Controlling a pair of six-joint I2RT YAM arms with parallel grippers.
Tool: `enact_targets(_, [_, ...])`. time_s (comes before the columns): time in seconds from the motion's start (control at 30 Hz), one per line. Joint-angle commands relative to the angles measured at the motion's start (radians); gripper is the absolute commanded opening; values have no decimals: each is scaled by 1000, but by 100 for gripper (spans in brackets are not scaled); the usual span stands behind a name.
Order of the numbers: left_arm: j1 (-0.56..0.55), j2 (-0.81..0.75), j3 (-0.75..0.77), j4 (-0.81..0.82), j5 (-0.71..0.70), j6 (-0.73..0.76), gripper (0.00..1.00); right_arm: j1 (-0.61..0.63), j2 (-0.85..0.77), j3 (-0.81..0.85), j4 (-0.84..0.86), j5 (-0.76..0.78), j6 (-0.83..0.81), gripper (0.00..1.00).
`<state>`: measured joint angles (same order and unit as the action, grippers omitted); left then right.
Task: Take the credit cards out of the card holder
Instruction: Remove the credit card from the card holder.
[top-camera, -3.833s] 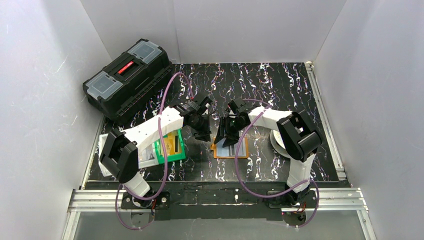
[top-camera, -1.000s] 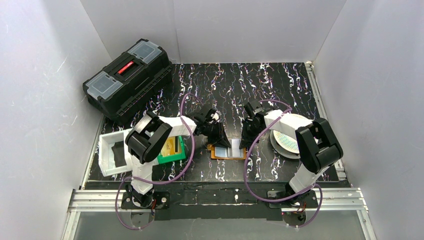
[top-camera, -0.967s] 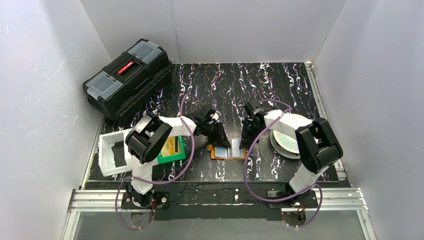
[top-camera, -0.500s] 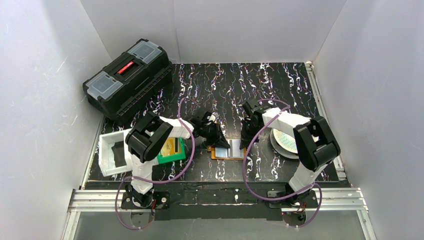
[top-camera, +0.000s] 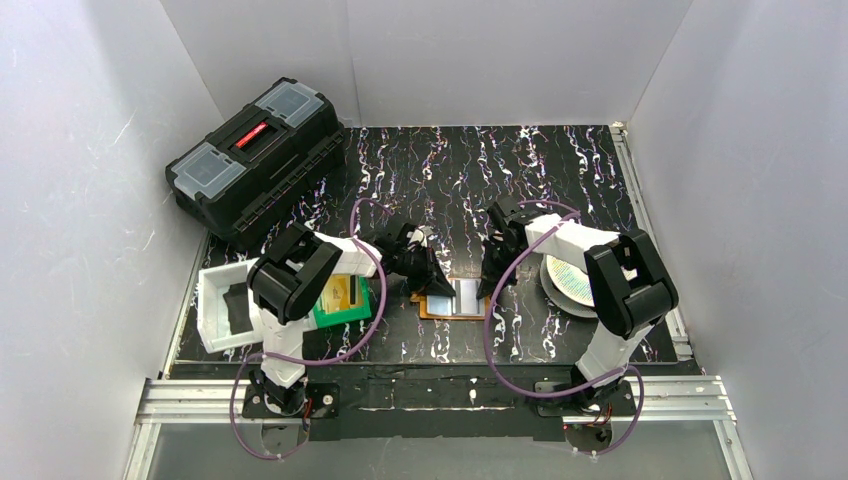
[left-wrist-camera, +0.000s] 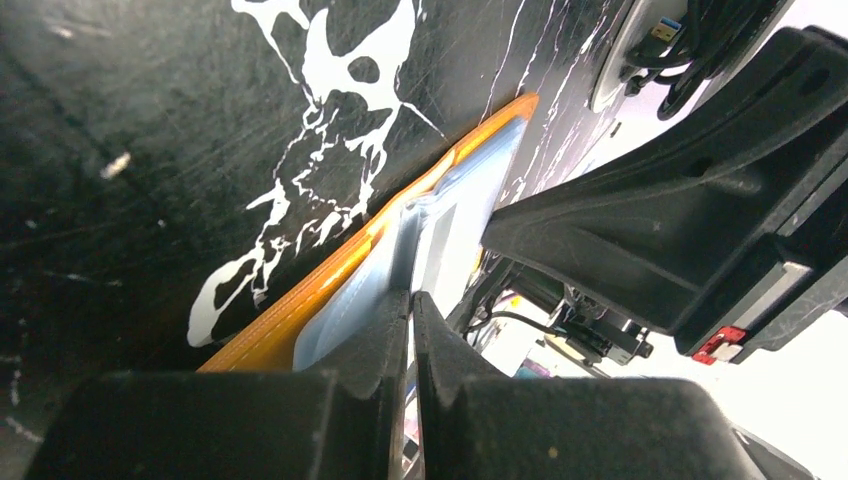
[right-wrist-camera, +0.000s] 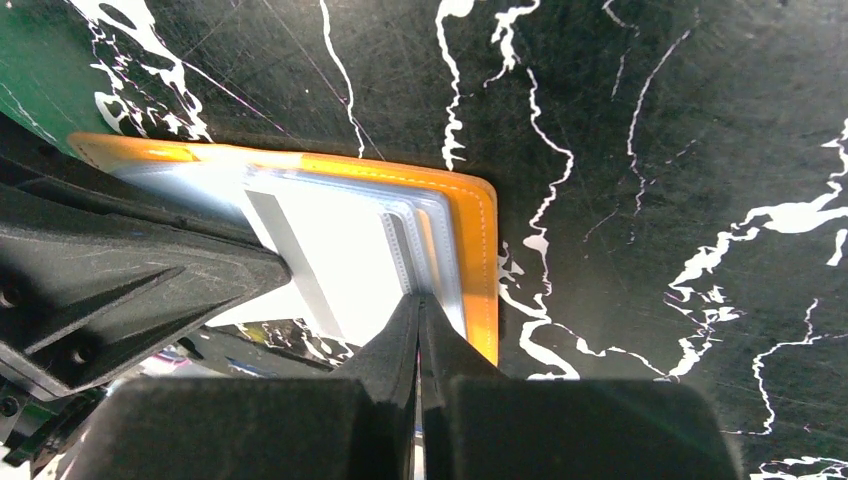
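The orange card holder (top-camera: 452, 312) lies open on the table between both arms, silvery pockets up (right-wrist-camera: 470, 230) (left-wrist-camera: 330, 285). A pale card with a grey stripe (right-wrist-camera: 330, 240) sits in its middle. My left gripper (top-camera: 438, 288) (left-wrist-camera: 410, 295) is shut, its tips against a raised ridge of the left pocket. My right gripper (top-camera: 488, 288) (right-wrist-camera: 419, 298) is shut, its tips on the stitched right pocket edge. Whether either pinches something thin does not show. A gold-yellow credit card (top-camera: 340, 292) lies in the green bin (top-camera: 352, 313).
A white tray (top-camera: 208, 300) holding a dark object stands left of the green bin. A black toolbox (top-camera: 255, 150) sits at the back left. A white plate with a patterned disc (top-camera: 572, 283) lies partly under the right arm. White walls enclose the table.
The left jaws have closed from a small gap. Both gripper tips have moved a little right, while the card holder has stayed about where it was.
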<state>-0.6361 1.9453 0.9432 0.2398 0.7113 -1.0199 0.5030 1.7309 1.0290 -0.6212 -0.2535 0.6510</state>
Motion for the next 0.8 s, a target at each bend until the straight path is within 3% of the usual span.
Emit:
enact_targets(0.0, [10,-60,16,-119,-2,88,0,-17,76,-65,57,114,-24,1])
enact_targets(0.77, [39,-97,17,-235,-53,184,0,-38,93,-82,78,104,-36,1])
